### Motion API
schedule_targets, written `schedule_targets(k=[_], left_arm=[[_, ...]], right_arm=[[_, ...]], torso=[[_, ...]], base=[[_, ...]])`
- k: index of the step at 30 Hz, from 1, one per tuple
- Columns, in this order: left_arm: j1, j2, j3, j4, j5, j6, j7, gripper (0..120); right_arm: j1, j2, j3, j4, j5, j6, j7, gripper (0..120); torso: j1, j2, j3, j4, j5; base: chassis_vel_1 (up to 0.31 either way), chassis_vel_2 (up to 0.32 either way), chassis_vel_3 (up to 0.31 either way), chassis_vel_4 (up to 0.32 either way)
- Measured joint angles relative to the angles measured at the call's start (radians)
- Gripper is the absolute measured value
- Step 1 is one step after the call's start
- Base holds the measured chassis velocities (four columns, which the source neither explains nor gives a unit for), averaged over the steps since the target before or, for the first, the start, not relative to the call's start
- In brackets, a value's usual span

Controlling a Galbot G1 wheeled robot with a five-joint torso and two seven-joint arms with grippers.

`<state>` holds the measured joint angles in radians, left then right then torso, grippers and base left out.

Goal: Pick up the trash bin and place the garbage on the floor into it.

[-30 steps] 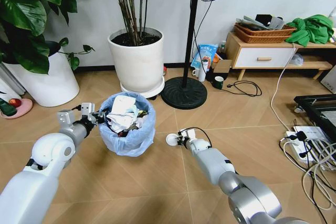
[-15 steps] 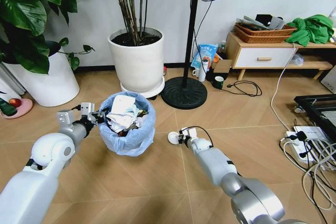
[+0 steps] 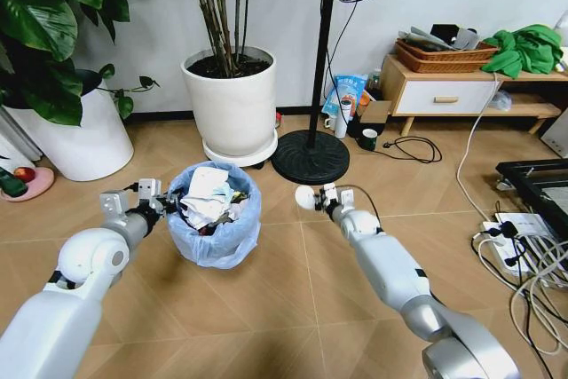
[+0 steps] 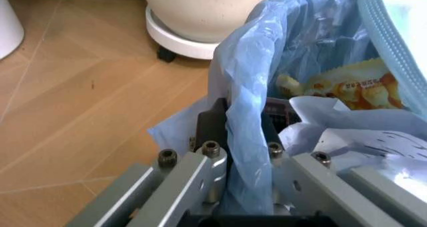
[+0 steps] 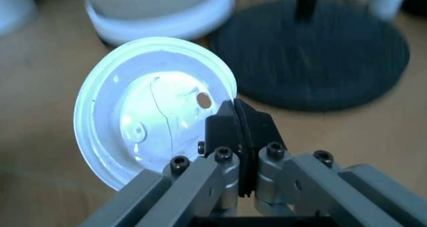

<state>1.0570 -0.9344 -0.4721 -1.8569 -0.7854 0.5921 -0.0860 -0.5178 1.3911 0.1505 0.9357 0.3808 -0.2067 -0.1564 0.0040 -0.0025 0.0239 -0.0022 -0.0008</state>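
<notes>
Trash bin (image 3: pixel 214 219) stands on the floor (image 3: pixel 266 308), already heaped with litter; the left gripper (image 3: pixel 160 200) pinches its rim and blue bag lining. To its right, the right gripper (image 3: pixel 318 198) is clamped on the edge of a white disc (image 3: pixel 304 197), held above the planks. That thin edge hold could slip, and the heap might shed the disc.
</notes>
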Motion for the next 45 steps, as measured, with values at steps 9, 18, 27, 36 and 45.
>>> schedule_targets(k=[9,18,27,36,45], left_arm=[[-0.037,-0.003,0.047,0.03,-0.017,0.0,-0.012,0],[-0.087,-0.004,0.105,0.063,-0.037,0.005,-0.029,0],[-0.156,-0.025,0.154,0.115,-0.063,0.011,-0.055,0],[-0.162,-0.028,0.155,0.116,-0.085,0.019,-0.08,0],[-0.177,-0.032,0.148,0.123,-0.101,0.023,-0.102,0]], right_arm=[[-0.028,-0.037,0.001,0.311,0.09,-0.077,-0.018,0],[-0.058,-0.067,-0.044,0.572,0.152,-0.163,-0.02,0],[-0.057,-0.097,-0.171,0.662,0.168,-0.204,-0.059,0],[-0.06,-0.111,-0.212,0.689,0.144,-0.205,-0.08,0],[-0.073,-0.13,-0.23,0.725,0.096,-0.199,-0.112,0]], torso=[[0.0,0.0,0.0,-0.0001,0.0],[0.0,0.0,0.0,-0.0001,0.0],[0.0,0.0,0.0,-0.0002,-0.0001],[0.0,0.0,0.0,-0.0001,-0.0001],[0.0,0.0,0.0,-0.0001,-0.0001]], base=[[0.0,0.0,0.0,0.0],[0.0,0.0,0.0,0.0],[0.0,0.0,0.0,0.0],[0.0,0.0,0.0,0.0],[0.0,0.0,0.0,0.0]])
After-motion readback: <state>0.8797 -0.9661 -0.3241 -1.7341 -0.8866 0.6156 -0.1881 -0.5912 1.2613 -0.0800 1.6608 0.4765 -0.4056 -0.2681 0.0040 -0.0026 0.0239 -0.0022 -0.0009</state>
